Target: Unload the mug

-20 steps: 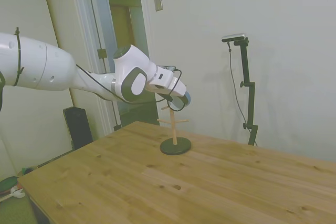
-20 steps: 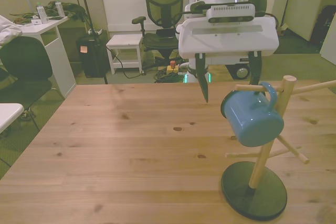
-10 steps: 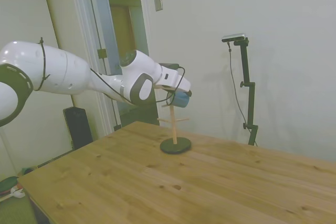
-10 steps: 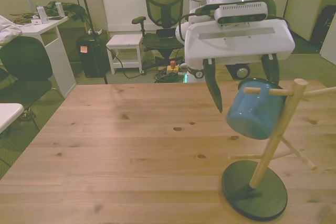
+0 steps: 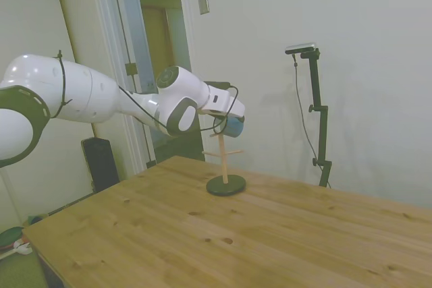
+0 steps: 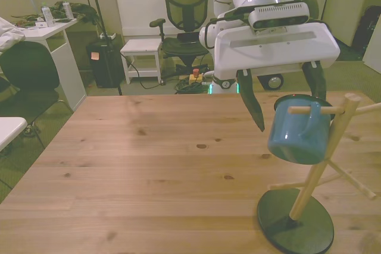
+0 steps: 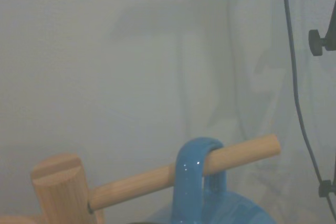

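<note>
The gripper (image 6: pixel 287 111) is spread wide, straddling the mug (image 6: pixel 297 137), apparently touching its rim on the peg (image 6: pixel 314 110).

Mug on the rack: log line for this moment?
mug: handle hung on peg | gripper: jaws open, straddling mug | mug rack: tilted

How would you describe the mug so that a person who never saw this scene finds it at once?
On the wooden table stands a wooden peg rack on a dark round base, near the front view's right. The mug hangs by its loop handle from an upper peg, between the open pincer's fingers. It is the only light-blue, glossy thing there.
</note>
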### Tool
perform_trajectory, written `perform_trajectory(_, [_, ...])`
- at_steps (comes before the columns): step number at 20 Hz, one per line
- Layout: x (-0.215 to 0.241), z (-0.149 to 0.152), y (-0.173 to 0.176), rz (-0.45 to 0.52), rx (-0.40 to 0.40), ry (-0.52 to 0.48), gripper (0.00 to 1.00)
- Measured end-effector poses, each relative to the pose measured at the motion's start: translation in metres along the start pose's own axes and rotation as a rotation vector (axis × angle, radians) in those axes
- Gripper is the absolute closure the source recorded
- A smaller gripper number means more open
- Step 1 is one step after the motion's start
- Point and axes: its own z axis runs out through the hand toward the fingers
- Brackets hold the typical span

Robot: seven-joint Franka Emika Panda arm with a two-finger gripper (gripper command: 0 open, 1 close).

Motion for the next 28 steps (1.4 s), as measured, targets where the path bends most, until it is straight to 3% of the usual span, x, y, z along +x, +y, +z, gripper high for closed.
perform_trajectory(28, [-0.0031, -0.0041, -0.0045, -0.018, 0.030, -0.023, 1.00])
